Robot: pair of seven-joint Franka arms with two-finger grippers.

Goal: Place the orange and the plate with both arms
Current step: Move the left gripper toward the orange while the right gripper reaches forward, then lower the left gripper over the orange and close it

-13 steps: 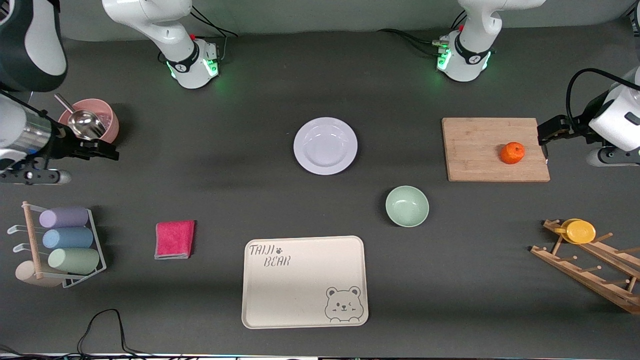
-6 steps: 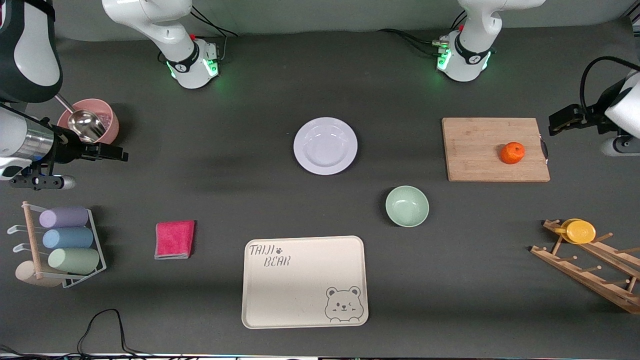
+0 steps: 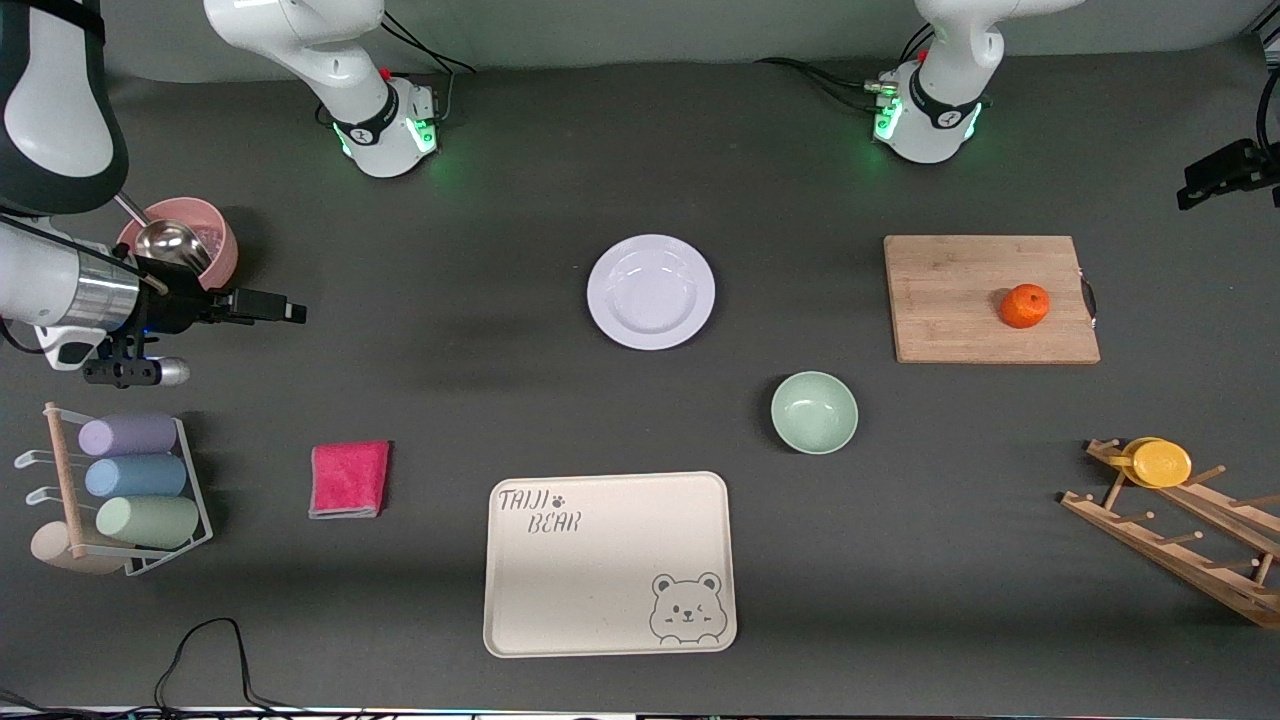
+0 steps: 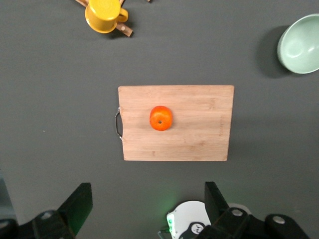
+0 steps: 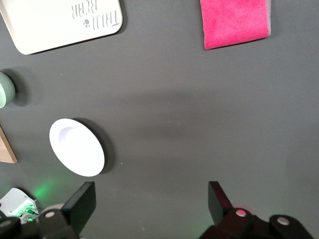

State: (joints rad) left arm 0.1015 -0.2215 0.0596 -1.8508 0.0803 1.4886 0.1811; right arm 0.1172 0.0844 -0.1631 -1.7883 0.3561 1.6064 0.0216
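Observation:
The orange [image 3: 1025,306] sits on a wooden cutting board [image 3: 950,300] toward the left arm's end of the table. The lavender-white plate [image 3: 651,291] lies at the table's middle. My left gripper [image 3: 1215,175] is open and empty, high over the table edge past the board. Its wrist view shows the orange [image 4: 161,118] well off from its gripper [image 4: 148,209]. My right gripper [image 3: 270,305] is open and empty over bare table beside the pink cup. Its wrist view shows the plate [image 5: 76,147] off to one side of its gripper [image 5: 149,209].
A mint-green bowl [image 3: 814,412] and the cream bear tray [image 3: 608,563] lie nearer the camera than the plate. A pink cloth [image 3: 349,479], a cup rack [image 3: 120,490] and a pink cup with a scoop [image 3: 180,243] are at the right arm's end. A yellow cup [image 3: 1158,463] hangs on a wooden rack.
My left gripper has drawn away from the cutting board toward the table's edge. My right gripper has moved from beside the pink cup toward the plate. The orange and plate have not moved.

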